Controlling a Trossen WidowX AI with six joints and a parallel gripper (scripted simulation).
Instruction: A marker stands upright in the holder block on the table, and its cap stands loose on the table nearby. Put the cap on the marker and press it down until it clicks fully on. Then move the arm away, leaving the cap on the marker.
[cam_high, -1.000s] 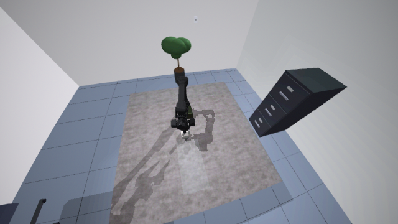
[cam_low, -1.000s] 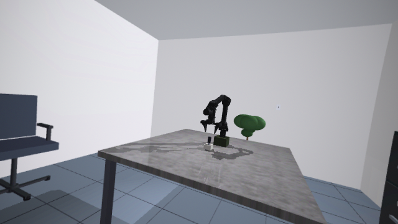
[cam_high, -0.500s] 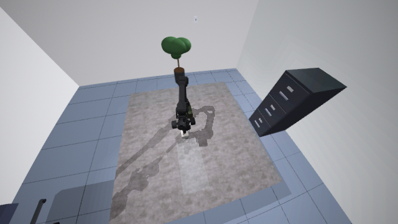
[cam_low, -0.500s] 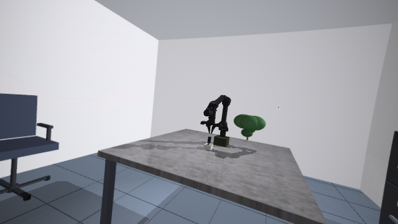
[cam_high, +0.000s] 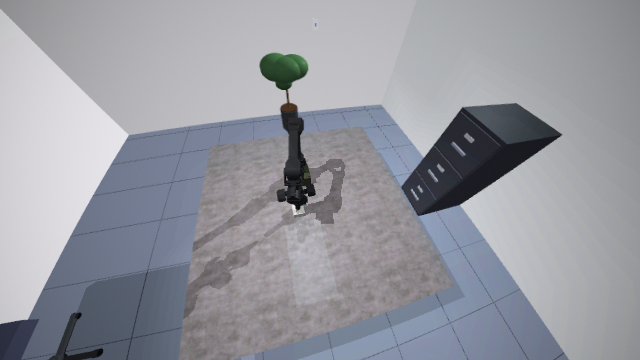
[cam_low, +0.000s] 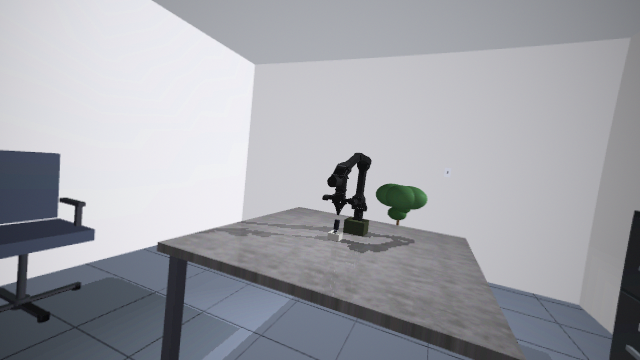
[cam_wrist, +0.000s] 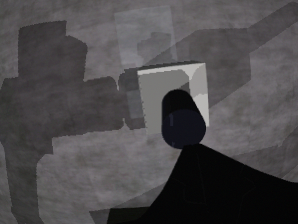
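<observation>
The cap (cam_wrist: 181, 120) sits on the marker, which stands upright in the holder block (cam_wrist: 174, 90) on the desk (cam_low: 410, 280). The jaws of the gripper (cam_low: 337, 206) are clenched on nothing, directly above the cap, in line with its vertical long axis; pressing would run straight down.

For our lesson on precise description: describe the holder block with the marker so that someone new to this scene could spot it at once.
Start at the grey table and find the black robot arm near its far edge. Just in front of the arm's dark green base sits the holder block, directly under the shut gripper. It is the only small white cube there, with a dark capped marker standing upright in it.
</observation>
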